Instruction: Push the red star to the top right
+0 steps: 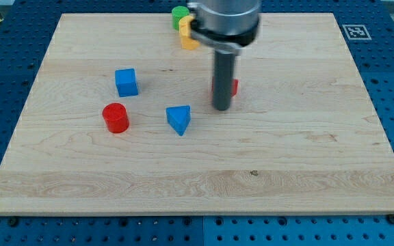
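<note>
Red star-shaped plastic block (234, 87) sits near the middle of the pale wooden board (306, 150), mostly hidden behind the dark rod, with my tip (221, 108) touching or just beside its lower left edge. No pincer exists on this rig, so nothing is spread or pinched. An off-centre push could spin the star aside, or drive it up-left towards the yellow block (186, 35) and green block (179, 14).

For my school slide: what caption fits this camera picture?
My tip touches the red star, mostly hidden behind the rod, on the wooden board.
</note>
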Controlling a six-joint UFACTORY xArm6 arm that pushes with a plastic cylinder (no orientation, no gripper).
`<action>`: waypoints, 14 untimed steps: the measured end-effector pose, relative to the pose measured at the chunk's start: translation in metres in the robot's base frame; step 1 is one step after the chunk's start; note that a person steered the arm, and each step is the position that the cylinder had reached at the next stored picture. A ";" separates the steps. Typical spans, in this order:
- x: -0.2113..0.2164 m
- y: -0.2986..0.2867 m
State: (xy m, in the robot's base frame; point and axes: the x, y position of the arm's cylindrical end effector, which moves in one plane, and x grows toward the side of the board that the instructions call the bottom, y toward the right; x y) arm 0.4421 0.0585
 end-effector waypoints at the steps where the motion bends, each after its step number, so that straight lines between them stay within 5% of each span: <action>1: -0.023 0.039; 3: 0.010 0.044; 5: -0.008 -0.024; 9: -0.075 -0.025; 14: -0.113 0.117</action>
State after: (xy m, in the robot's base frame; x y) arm 0.3291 0.1750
